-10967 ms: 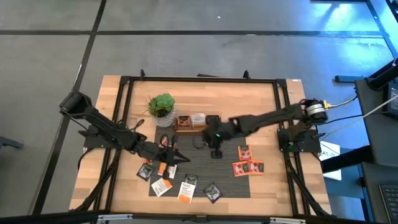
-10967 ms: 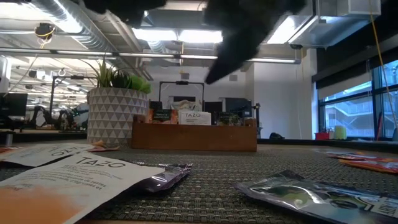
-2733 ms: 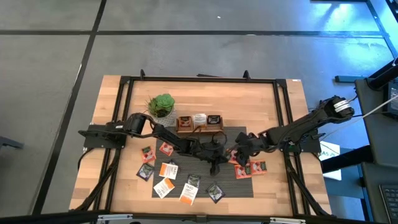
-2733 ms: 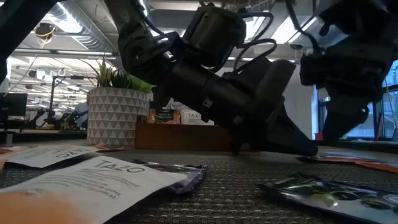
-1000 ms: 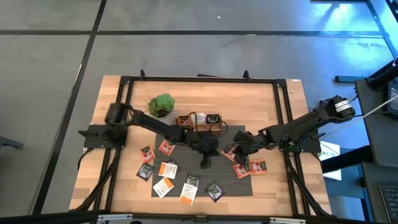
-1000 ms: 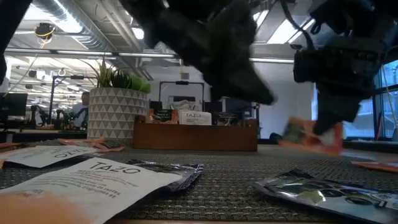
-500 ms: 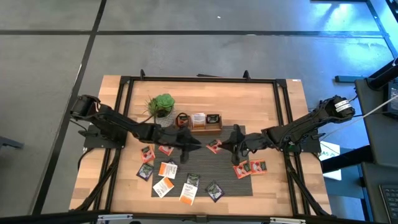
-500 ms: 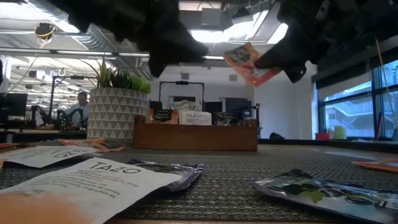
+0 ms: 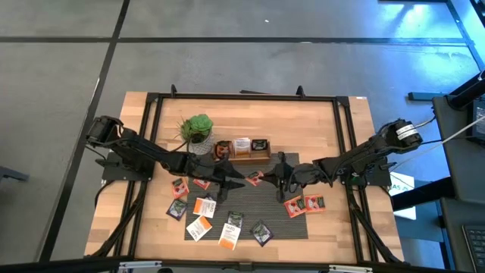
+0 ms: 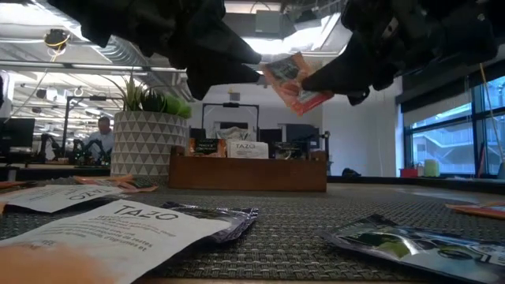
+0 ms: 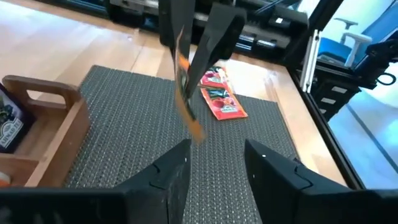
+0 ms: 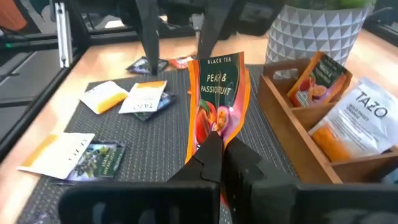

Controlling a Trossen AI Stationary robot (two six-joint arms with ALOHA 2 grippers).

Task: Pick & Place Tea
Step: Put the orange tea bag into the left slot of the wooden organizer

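The right gripper (image 9: 270,177) pinches an orange sachet (image 12: 216,99) upright, just beyond the spread fingers of the left gripper (image 11: 212,163) (the nearer free one)

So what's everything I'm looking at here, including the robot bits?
Held tea bag: one, orange, in the air over the mat, pinched by the right gripper.
Loose tea bags: about a dozen, orange, white and dark, scattered on the mat.
Tray: one, brown wood, holding a few tea bags, mid-table.
Plant: one, green, patterned white pot, beside the tray.
Mat: one, dark grey, on the table.
Table: one, light wood.
Person: one, far in the room behind.
Left gripper: open, facing the held tea bag.
Right gripper: shut on it.
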